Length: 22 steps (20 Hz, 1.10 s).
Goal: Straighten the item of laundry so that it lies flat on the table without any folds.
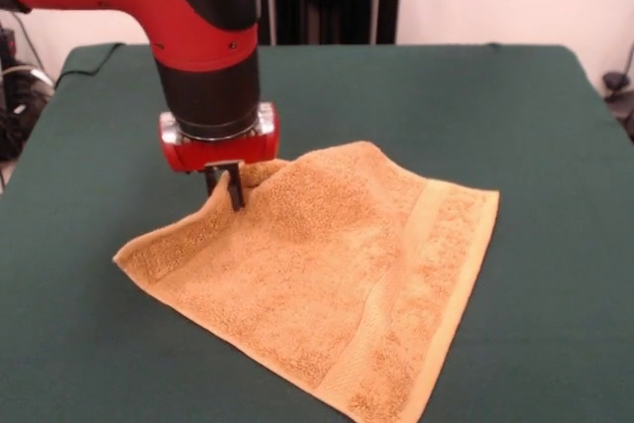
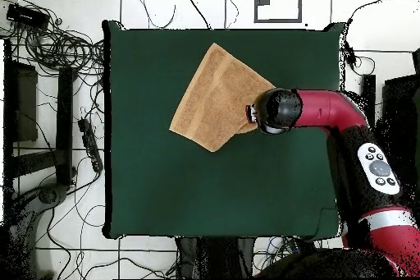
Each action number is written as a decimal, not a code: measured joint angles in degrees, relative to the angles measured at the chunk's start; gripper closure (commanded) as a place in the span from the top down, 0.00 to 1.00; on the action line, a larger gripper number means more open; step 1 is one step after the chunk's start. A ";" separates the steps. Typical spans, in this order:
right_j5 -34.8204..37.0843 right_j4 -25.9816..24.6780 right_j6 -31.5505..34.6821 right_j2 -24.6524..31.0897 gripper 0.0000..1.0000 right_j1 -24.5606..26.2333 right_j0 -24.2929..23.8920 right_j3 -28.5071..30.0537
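1. Terry towel (image 1: 337, 284) lies nearly flat on the green table (image 1: 535, 126), woven bands along its right side.
2. Behind, the gripper (image 1: 234, 188) pinches the towel's raised far-left edge; that edge apparently needs drawing outward, then releasing.

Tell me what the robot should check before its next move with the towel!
1. Claw at the towel: ok, its tips sit partway along the raised far-left edge.
2. Claw really pinching the cloth: ok, the towel is drawn up into the closed tips.
3. Towel flat: not ok, the cloth humps up by the claw.
4. Towel fully on the table: ok in the overhead view; in the front view its near corner runs out of the picture.
5. Room to spread: ok, green table shows all round the towel from overhead.
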 measured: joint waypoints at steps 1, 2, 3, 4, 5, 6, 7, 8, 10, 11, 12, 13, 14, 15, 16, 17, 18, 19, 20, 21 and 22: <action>-0.70 -0.01 0.00 -0.01 0.00 -0.33 -0.27 0.28; -1.02 -0.02 0.00 0.00 0.00 -0.45 -0.39 0.37; -1.82 -0.05 0.00 -0.01 0.00 -0.75 -0.73 0.54; -2.38 -0.07 0.00 0.00 0.00 -0.90 -1.02 0.57; -2.94 -0.09 0.00 0.00 0.00 -1.05 -1.32 0.60; -3.71 -0.12 0.00 -0.01 0.00 -1.23 -1.80 0.59; -4.21 -0.18 0.00 -0.01 0.00 -1.38 -2.21 0.59; -4.79 -0.21 -0.01 0.00 0.00 -1.56 -2.87 0.57; -5.14 -0.45 -0.04 0.00 0.00 -1.69 -3.74 0.44; -5.14 -0.85 -0.20 0.02 0.00 -1.68 -4.42 0.20; -5.14 -1.20 -0.38 0.07 0.00 -1.68 -4.89 0.06; -5.14 -1.45 -0.57 0.13 0.00 -1.69 -5.27 0.00; -5.14 -1.81 -0.96 0.30 0.00 -1.71 -5.85 -0.04; -5.14 -2.00 -1.22 0.41 0.00 -1.73 -6.15 -0.04; -5.14 -2.25 -1.65 0.59 0.00 -1.74 -6.54 -0.05; -5.14 -2.62 -2.44 0.89 0.00 -1.76 -7.03 -0.04; -5.14 -3.01 -3.44 1.28 0.00 -1.77 -7.51 -0.05; -5.13 -3.40 -4.58 1.80 0.00 -1.79 -7.97 -0.04; -5.13 -3.74 -5.91 2.33 0.00 -1.78 -8.43 -0.04; -5.13 -4.03 -7.69 2.93 0.00 -1.78 -8.93 -0.04; -5.13 -4.27 -9.30 3.46 0.00 -1.78 -9.34 -0.04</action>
